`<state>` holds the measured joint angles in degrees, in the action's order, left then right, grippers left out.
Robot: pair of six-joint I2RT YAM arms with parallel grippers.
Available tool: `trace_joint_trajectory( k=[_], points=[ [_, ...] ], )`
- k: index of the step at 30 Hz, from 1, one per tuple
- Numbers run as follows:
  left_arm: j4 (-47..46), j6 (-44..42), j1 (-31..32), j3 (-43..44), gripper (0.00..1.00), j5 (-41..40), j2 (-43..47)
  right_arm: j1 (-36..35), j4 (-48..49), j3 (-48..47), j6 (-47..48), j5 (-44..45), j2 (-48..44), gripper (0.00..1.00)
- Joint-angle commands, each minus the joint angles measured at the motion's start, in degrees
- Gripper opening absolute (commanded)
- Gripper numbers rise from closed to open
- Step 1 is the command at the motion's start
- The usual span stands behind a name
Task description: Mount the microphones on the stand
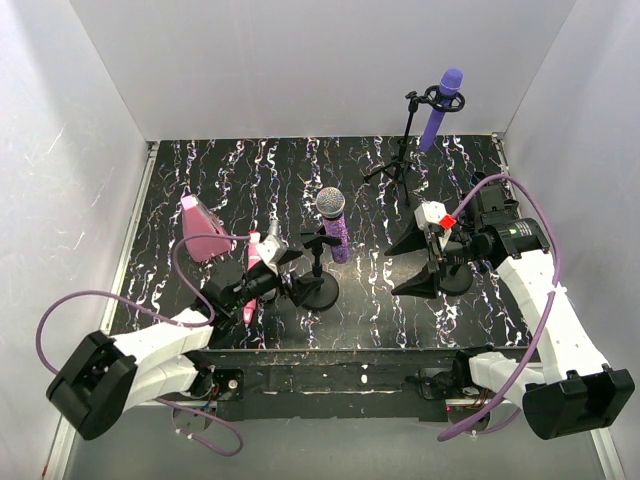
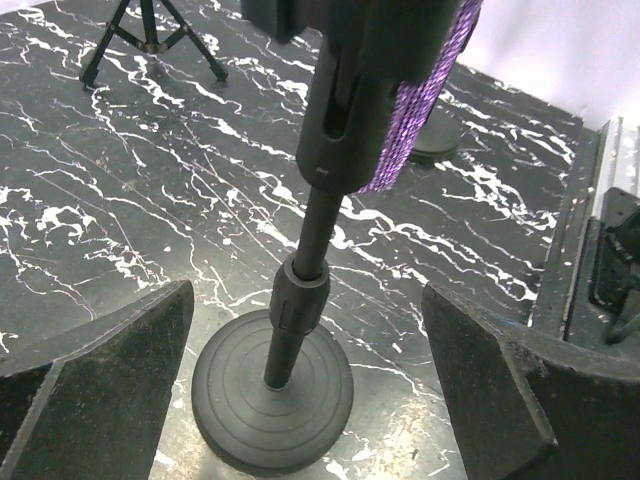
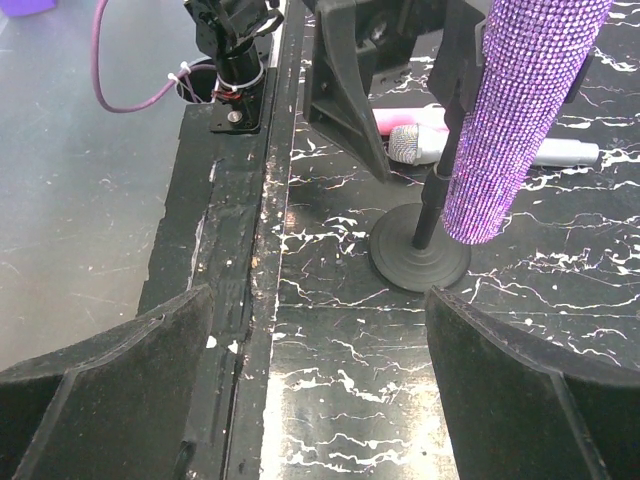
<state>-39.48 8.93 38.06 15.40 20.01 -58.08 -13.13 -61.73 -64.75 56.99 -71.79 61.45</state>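
Pink microphone (image 3: 410,120) and silver-grey microphone (image 3: 572,152) lie flat on the table (image 1: 380,190), long axes near-to-far, just left of the round-base stand (image 2: 272,395) carrying the glittery microphone (image 1: 333,228); left gripper (image 2: 305,375), jaws apart and empty, sits nearest, right gripper (image 3: 320,360) likewise apart, well right

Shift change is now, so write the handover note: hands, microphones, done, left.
Left hand: open, empty, facing the round-base stand.
Right hand: open, empty.
Purple microphone is clipped in the tripod stand, glittery microphone in the round-base stand.
Pink microphone and silver-grey microphone lie on the table by the left hand.
Done: two mounted. Left: mount the pink and silver-grey ones.
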Motion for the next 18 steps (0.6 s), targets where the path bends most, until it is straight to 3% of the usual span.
trace_joint_trajectory(
  k=[1,5,7,15,18],
  points=[
    [-7.00,-4.27,0.43,1.74,0.98,-0.41,-4.92,0.38,0.74,0.41,0.66,-2.21,-0.37,0.93],
    [-9.55,-4.71,0.43,3.49,0.98,-1.02,-8.18,0.47,0.83,0.68,0.66,-2.30,-0.46,0.93],
    [-9.38,-4.71,0.52,4.81,0.93,-0.68,-9.58,0.47,0.91,0.68,0.66,-2.21,-0.28,0.93],
    [-8.86,-4.27,0.43,7.45,0.67,0.91,-11.44,0.64,0.91,0.77,0.66,-2.30,-0.37,0.93],
    [-7.54,-4.88,0.52,7.89,0.45,0.82,-11.26,0.73,0.83,0.77,0.58,-2.30,-0.45,0.93]
  ],
)
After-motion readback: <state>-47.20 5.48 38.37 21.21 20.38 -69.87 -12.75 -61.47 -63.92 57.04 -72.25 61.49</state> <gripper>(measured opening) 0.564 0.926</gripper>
